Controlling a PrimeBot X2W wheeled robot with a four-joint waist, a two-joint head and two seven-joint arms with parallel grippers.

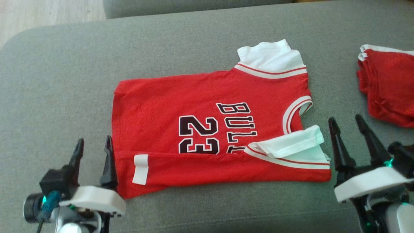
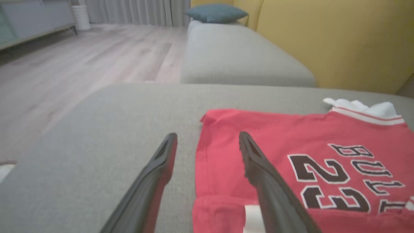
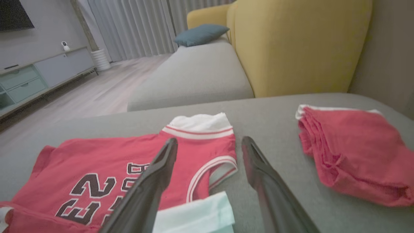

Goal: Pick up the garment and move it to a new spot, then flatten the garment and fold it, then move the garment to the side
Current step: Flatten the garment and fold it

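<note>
Head view showed the jersey flat on the cushion, near edge doubled over its front, with the left gripper and right gripper at that fold's two ends, jaws spread wide and empty, seemingly so placed for laying the strip evenly.

light: soft, even | shadows: faint | head view: sharp | wrist views: dimmer, hazy (edges slightly bowed)
</note>
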